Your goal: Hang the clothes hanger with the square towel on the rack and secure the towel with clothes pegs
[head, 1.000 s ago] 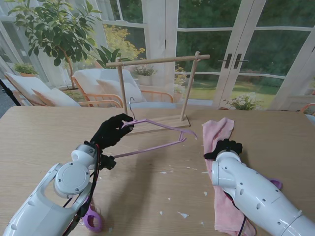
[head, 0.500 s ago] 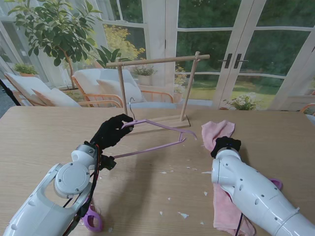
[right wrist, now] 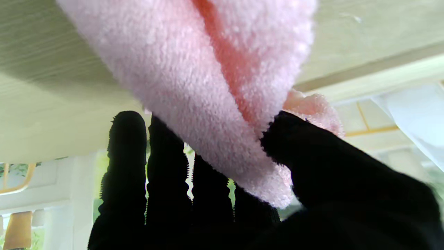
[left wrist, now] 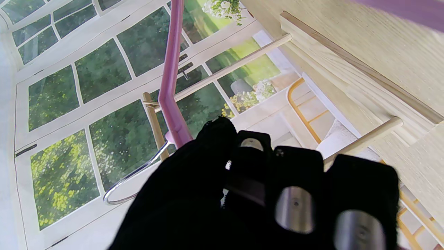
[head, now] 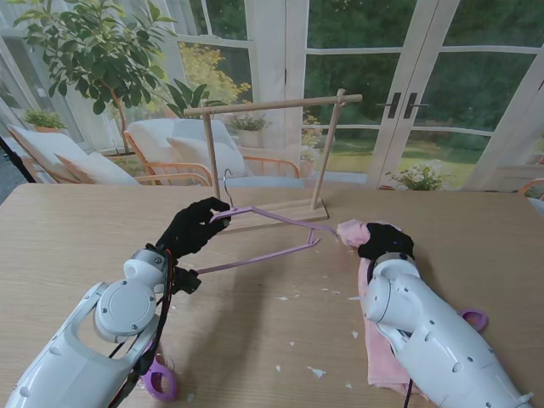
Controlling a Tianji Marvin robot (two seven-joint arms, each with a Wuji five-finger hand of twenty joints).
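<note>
Overhead first: left hand (head: 194, 226) clenched round the neck of the purple clothes hanger (head: 270, 233), holding it tilted above the tabletop (head: 76, 229), its open arms pointing toward the right side. Right hand (head: 384, 241) pinching one lifted corner of the pink square towel (head: 378, 348), just beside the hanger's free tip; rest of the towel trailing flat on the tabletop beside the right forearm, nearer to me. Wooden rack (head: 272, 106) standing farther from me, bare, nothing hung on it yet. One purple clothes peg (head: 476, 320) near the right arm, another (head: 158, 380) by the left elbow. Pale scraps scattered between the arms.

Left wrist next: dark fingers (left wrist: 242, 163) wrapped tight on the hanger (left wrist: 170, 80), metal hook (left wrist: 133, 175) jutting out beside them, rack rail (left wrist: 229, 69) crossing behind.

Right wrist last: thumb (right wrist: 312, 152) and fingers nipping a fold of towel (right wrist: 194, 80), cloth draped over the fingertips; grip looks shallow, close to the edge.

Judged step: feeding the towel over the hanger's lower bar, early in the task. Best done by keeping the hanger level and motionless, leading the pinched corner across the bar rather than the tip, lifting high enough that the trailing cloth clears the tabletop, and drawing through until both halves hang about even
</note>
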